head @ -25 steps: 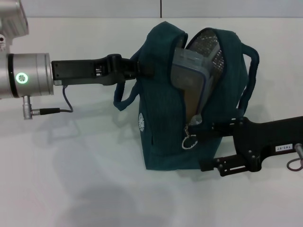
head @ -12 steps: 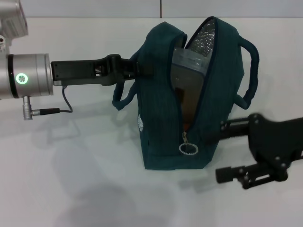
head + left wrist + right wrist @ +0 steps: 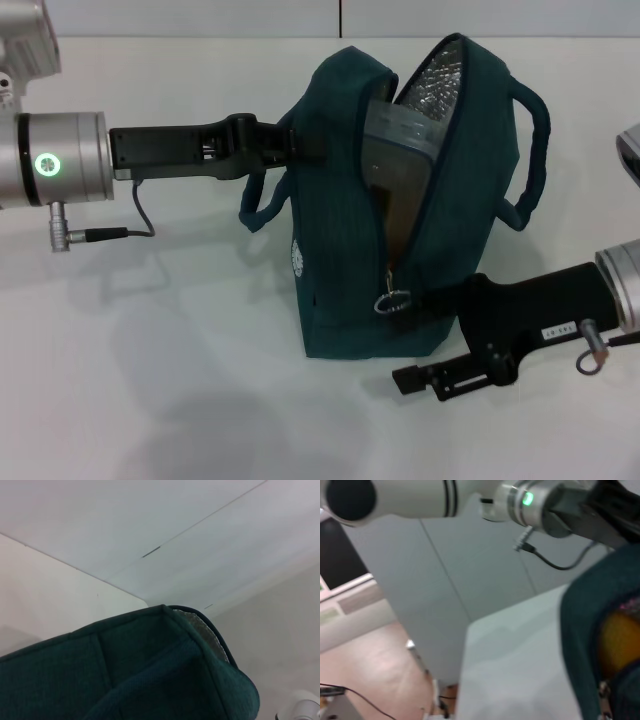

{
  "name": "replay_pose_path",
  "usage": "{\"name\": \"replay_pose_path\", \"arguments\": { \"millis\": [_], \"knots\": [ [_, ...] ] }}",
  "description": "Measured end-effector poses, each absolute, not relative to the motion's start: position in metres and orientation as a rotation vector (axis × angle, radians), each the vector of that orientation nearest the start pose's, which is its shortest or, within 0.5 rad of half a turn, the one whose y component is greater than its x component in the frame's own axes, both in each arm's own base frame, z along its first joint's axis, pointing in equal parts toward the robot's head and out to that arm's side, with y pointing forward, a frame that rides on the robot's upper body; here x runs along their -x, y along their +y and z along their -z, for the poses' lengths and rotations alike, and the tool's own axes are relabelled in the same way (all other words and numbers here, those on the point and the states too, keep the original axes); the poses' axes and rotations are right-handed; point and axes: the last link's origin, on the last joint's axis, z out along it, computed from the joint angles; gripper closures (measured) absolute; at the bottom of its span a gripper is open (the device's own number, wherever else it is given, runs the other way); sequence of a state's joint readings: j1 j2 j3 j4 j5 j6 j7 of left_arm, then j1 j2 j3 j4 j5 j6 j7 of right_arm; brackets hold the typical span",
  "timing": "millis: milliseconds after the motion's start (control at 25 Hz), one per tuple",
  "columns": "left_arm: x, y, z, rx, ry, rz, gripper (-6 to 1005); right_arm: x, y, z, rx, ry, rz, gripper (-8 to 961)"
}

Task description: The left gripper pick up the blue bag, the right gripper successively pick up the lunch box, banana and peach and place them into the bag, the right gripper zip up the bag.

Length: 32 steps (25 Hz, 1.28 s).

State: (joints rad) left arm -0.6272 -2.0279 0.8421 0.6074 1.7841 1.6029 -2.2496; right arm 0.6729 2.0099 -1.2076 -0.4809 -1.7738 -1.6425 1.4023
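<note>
The blue bag [image 3: 345, 260] stands upright mid-table with its zipper open down the side. The grey lunch box [image 3: 400, 160] shows in the opening against the silver lining. My left gripper [image 3: 300, 145] is shut on the bag's upper left edge by the handle. My right gripper [image 3: 400, 340] is open at the bag's lower right, its upper finger [image 3: 430, 300] just below the zipper pull ring [image 3: 392, 300] and its lower finger near the table. The right wrist view shows something yellow-orange [image 3: 620, 640] inside the bag [image 3: 585, 630]. Banana and peach cannot be told apart.
The white table [image 3: 200, 380] stretches out to the left and in front of the bag. The bag's right handle [image 3: 535, 150] loops out toward my right arm. My left arm's cable [image 3: 140, 225] hangs over the table. The left wrist view shows bag fabric [image 3: 150, 670] with the white table and wall behind it.
My right gripper drew away to the lower right, and is now coming back, its upper finger just below the zipper pull. The bag's mouth has narrowed. The left arm has not moved.
</note>
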Motion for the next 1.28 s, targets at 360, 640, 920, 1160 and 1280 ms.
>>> {"name": "replay_pose_path", "arguments": {
  "millis": [360,640,920,1160,1280],
  "knots": [
    [0.211,0.352,-0.006,2.567,-1.724,0.987,946,-0.212,0.325,0.054,3.173,0.511,-0.542,288],
    [0.212,0.351,-0.006,2.567,-1.728,0.988,945,-0.209,0.325,0.055,3.159,0.488,-0.581,300],
    [0.212,0.351,-0.005,2.568,-1.728,0.989,945,-0.204,0.324,0.057,3.162,0.469,-0.618,312],
    [0.212,0.351,-0.005,2.567,-1.729,0.990,945,-0.201,0.324,0.058,3.147,0.479,-0.659,322],
    [0.212,0.351,-0.005,2.567,-1.729,0.990,945,-0.200,0.326,0.057,3.126,0.467,-0.685,327]
  ]
}}
